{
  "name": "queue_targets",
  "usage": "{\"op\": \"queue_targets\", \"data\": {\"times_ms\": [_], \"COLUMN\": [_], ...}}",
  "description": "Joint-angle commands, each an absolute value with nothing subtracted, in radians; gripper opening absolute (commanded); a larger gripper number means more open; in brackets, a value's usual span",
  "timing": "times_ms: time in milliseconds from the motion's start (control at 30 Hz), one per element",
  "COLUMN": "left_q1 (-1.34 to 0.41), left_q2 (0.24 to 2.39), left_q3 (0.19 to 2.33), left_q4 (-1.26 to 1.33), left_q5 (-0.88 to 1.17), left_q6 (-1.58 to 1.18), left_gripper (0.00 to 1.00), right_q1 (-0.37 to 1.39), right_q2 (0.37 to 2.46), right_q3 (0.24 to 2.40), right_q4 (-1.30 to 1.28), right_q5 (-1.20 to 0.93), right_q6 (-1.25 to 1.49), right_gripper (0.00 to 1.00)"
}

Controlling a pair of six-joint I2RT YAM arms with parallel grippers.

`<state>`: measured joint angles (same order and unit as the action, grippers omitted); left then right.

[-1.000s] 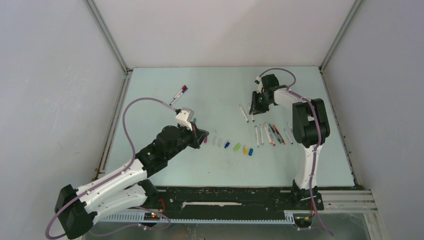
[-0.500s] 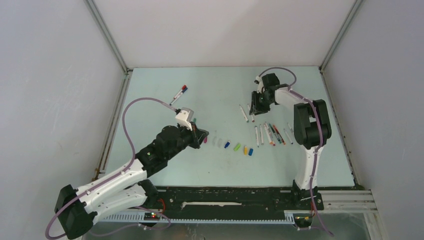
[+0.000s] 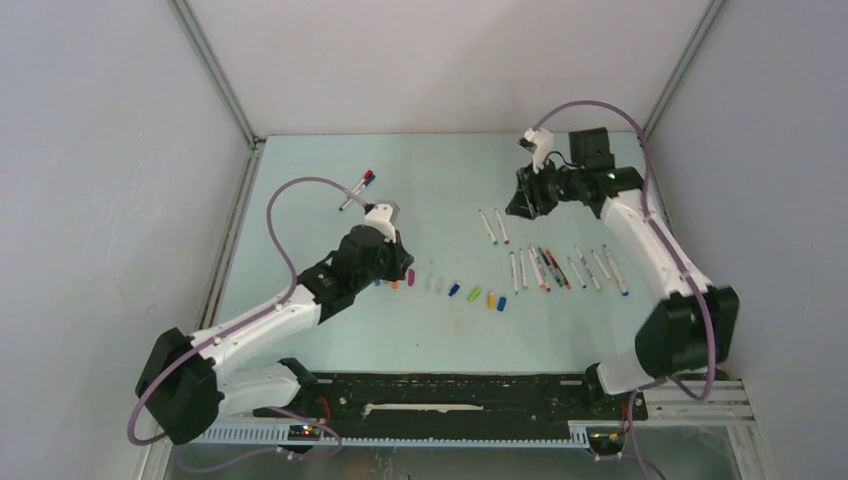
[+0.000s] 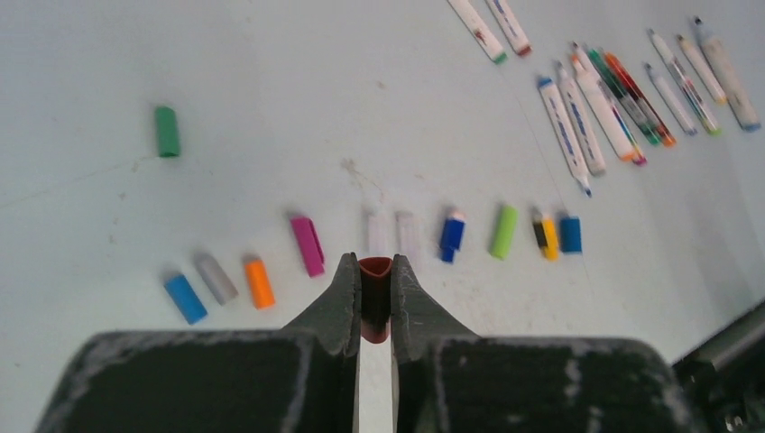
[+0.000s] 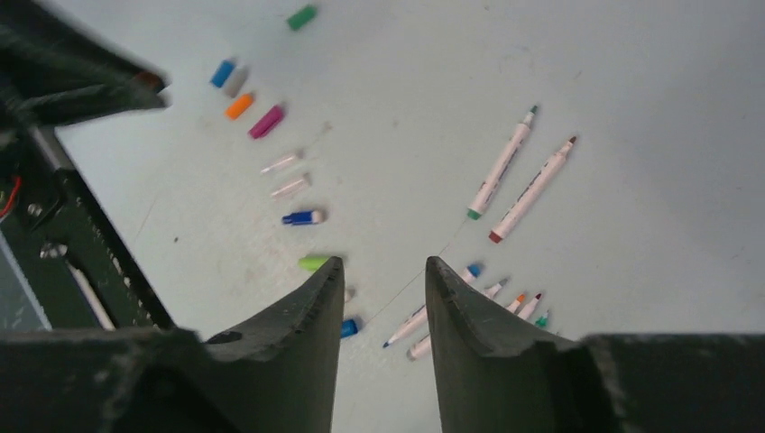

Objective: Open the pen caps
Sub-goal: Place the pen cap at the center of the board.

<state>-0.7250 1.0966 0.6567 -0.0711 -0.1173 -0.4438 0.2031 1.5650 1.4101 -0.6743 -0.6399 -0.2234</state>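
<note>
Left wrist view shows the left gripper pinching a red cap between its fingers, above a row of loose pen caps lying on the counter; one green cap lies apart. Uncapped pens lie in a group further right, and their printing is too small to read. On the right wrist view the right gripper is spread and holds nothing. Pale, slightly stained counter is enclosed by plain grey walls.
</note>
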Motion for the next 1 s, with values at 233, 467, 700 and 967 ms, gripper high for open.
{"op": "queue_targets", "data": {"times_ms": [233,467,700,967], "left_q1": [-0.603,-0.593,-0.574,-0.556], "left_q2": [1.434,1.597,1.73,1.813], "left_q3": [0.94,1.06,1.146,1.213], "left_q4": [-0.22,-0.259,-0.278,-0.301], "left_q5": [-0.141,-0.193,-0.191,-0.176], "left_q6": [-0.358,-0.293,-0.256,-0.238], "left_gripper": [0.0,0.0,0.0,0.04], "right_q1": [-0.015,-0.04,-0.041,-0.041], "right_q2": [1.204,1.231,1.252,1.271], "right_q3": [1.064,1.063,1.063,1.063], "right_q4": [-0.533,-0.55,-0.558,-0.564], "right_q5": [-1.077,-1.124,-1.119,-1.121], "right_q6": [-0.374,-0.383,-0.385,-0.389], "right_gripper": [0.66,0.66,0.66,0.66]}}
